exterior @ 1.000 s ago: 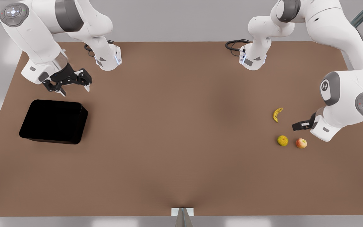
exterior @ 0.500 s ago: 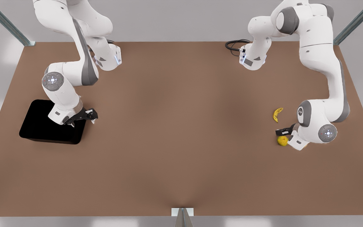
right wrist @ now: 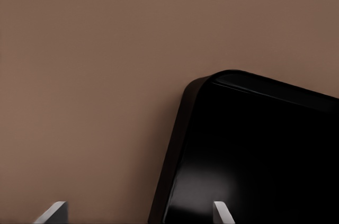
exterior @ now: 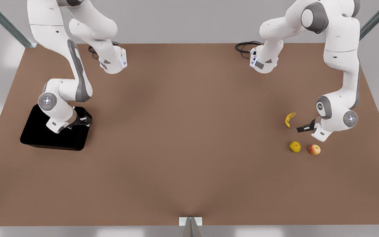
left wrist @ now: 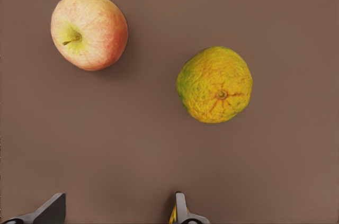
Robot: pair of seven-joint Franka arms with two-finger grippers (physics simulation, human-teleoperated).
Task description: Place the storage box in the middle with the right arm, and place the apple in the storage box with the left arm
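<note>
The black storage box (exterior: 39,136) sits at the front view's left, and its rounded corner (right wrist: 254,144) appears in the right wrist view. My right gripper (exterior: 85,120) (right wrist: 136,214) is open at the box's right-hand wall, one fingertip inside the box and the other outside. The red-pink apple (exterior: 314,149) (left wrist: 89,30) lies on the table at the front view's right. My left gripper (exterior: 303,129) (left wrist: 116,214) hangs open above the table just behind the apple, holding nothing.
A yellow-green round fruit (exterior: 295,146) (left wrist: 214,84) lies close beside the apple. A small banana (exterior: 289,119) lies behind it, next to the left gripper. The brown table (exterior: 189,138) is bare across its middle. Both arm bases stand at the far edge.
The right gripper came down from behind the box onto its right wall. The left gripper dipped over the fruits, hiding the apple, then drew back toward the banana.
</note>
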